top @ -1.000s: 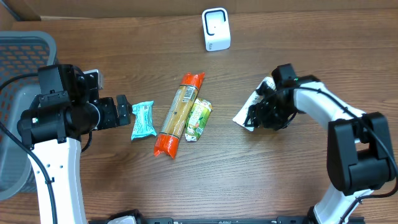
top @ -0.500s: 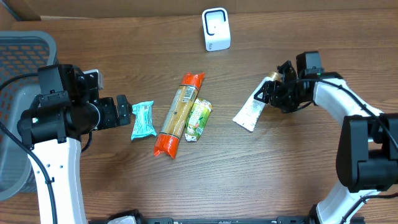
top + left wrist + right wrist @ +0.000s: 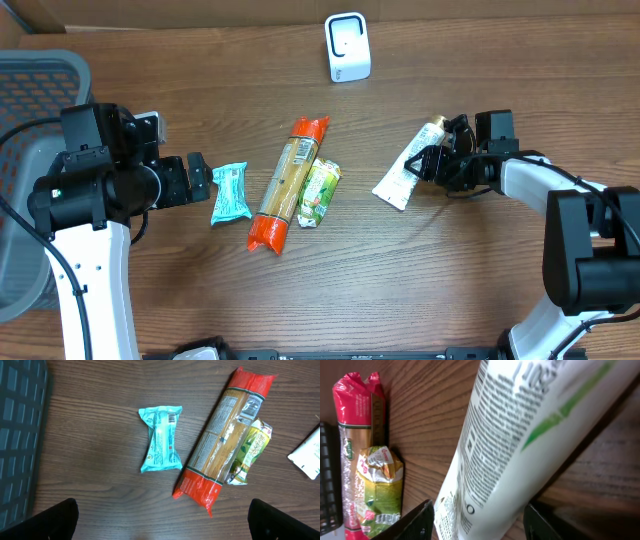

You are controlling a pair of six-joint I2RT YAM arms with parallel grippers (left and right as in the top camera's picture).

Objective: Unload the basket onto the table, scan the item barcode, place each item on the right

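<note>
A white tube (image 3: 405, 170) with black print and a green stripe lies slanted on the wooden table, right of centre. My right gripper (image 3: 437, 160) reaches in from the right, level with its upper part. In the right wrist view the tube (image 3: 520, 435) fills the space between the two fingers of the right gripper (image 3: 477, 510); the jaws stand open, close to its sides. The white scanner (image 3: 347, 47) stands upright at the back centre. My left gripper (image 3: 200, 178) hangs wide open beside a teal packet (image 3: 230, 192), with nothing held in the left gripper (image 3: 162, 512).
A long red-ended pasta pack (image 3: 288, 183) and a small green packet (image 3: 321, 192) lie side by side mid-table, left of the tube. A grey basket (image 3: 30, 80) sits at the far left edge. The teal packet (image 3: 161, 438) shows a barcode.
The right arm swung back and turned so its fingers now lie either side of the tube, and the jaws have narrowed. The tube shifted slightly. The left arm has not moved.
</note>
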